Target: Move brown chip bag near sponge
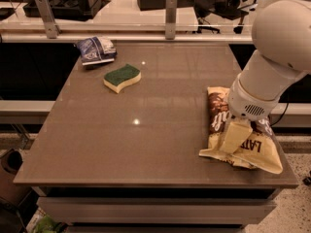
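Lying at the near right part of the table [146, 144], the brown chip bag [216, 114] has its dark brown half pointing to the far side and its pale yellow half, printed with dark letters, reaching to the near right edge. The gripper [235, 136] is down on the middle of the bag, touching it, below the robot's bulky white arm [274, 57], which hides part of the bag; I cannot tell whether the gripper is wide, narrow or clamped on the bag. The sponge [122, 77], green side up, lies well apart from the bag, toward the far left of the table. Just beyond the sponge, at the far left corner, sits a small blue and white bag [95, 49]. Two upright posts [170, 16] stand along the table's far edge.
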Robot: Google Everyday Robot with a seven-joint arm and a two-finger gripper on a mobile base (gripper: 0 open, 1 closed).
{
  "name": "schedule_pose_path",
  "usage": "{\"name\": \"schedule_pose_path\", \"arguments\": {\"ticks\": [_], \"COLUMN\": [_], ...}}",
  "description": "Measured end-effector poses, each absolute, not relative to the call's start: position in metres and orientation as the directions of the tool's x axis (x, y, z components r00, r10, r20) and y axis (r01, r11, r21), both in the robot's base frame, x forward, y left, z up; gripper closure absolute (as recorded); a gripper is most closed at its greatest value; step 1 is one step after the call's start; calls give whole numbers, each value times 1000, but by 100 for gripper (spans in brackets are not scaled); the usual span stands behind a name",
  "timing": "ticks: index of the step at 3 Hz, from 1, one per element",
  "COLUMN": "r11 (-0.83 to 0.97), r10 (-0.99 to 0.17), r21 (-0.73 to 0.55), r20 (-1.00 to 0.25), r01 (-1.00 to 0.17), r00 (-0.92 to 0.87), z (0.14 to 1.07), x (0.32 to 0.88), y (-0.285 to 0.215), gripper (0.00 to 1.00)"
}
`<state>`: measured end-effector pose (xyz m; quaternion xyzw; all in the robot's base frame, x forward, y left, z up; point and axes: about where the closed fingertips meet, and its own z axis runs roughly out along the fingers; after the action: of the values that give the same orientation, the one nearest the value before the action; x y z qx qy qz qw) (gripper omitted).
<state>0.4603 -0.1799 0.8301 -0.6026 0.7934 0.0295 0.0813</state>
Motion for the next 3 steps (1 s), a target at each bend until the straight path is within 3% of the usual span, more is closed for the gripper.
{"name": "schedule_pose_path", "arguments": {"ticks": [3], "r11": [272], "r10": [-951], "r21": [-52], "r20": [-165], "r01": [-961], "r00": [-260], "z": [832], "x": [460], "y": [-180], "gripper": [100]}}
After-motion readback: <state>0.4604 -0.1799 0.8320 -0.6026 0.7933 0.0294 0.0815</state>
